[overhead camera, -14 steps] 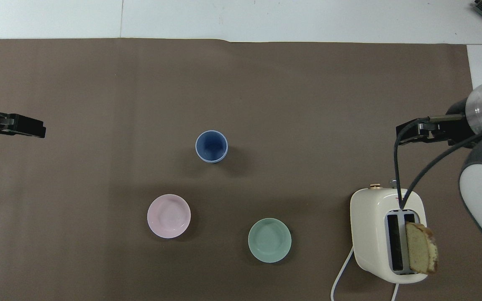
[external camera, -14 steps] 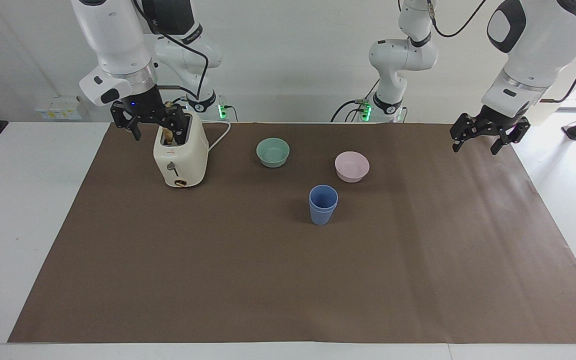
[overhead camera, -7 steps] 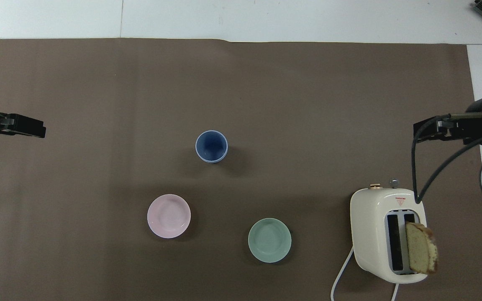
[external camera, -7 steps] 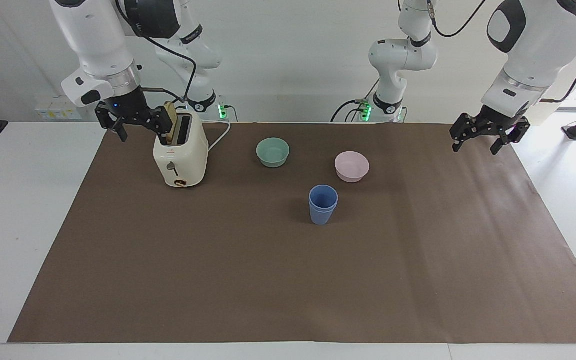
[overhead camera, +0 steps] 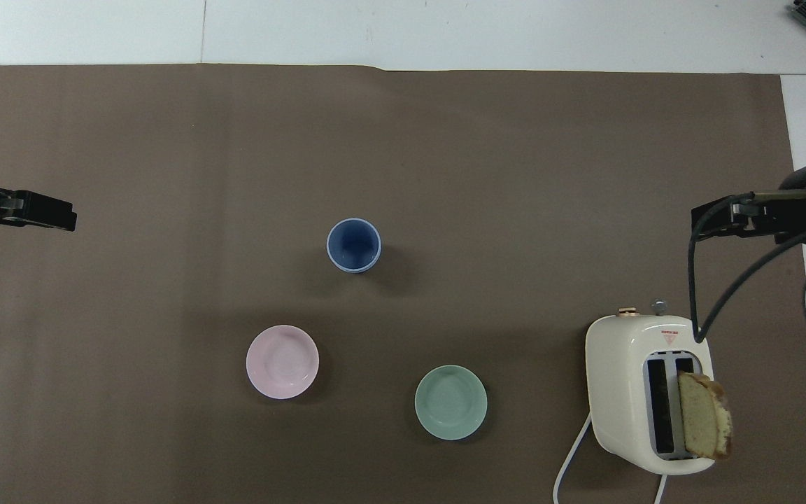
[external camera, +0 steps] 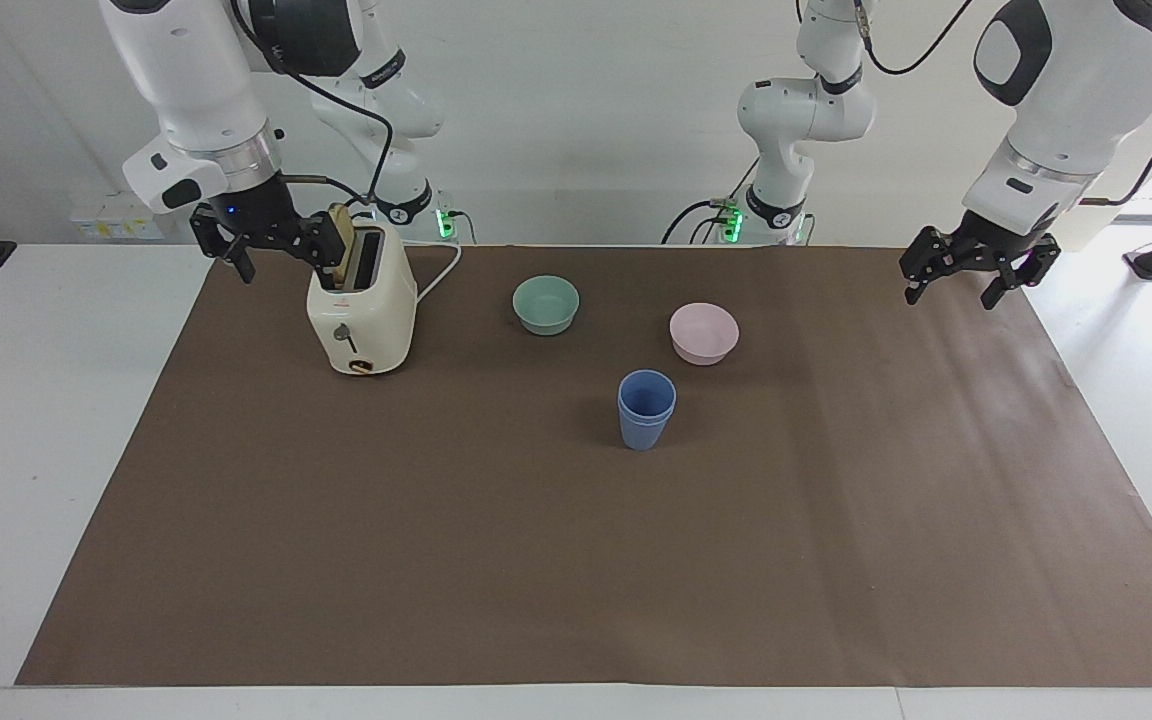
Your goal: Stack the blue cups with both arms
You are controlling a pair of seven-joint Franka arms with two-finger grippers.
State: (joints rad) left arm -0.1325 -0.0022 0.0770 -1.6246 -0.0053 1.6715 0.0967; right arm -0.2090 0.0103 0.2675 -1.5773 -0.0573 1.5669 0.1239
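Cups (external camera: 646, 408) already nested near mid-table — both grippers, left (external camera: 971, 272) and right (external camera: 271, 245), spread, empty, raised — nothing left but parking.

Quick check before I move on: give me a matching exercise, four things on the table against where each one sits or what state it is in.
Things
1. blue cups
2. slice of bread
3. mint-green bowl
4. pink bowl

Places or states
A. standing in a slot of the toaster
B. nested one inside the other, upright on the brown mat
C. empty, between the toaster and the other bowl
D. empty, the bowl closest to the cups, nearer the robots than they are

Pairs: 1-B, 2-A, 3-C, 4-D
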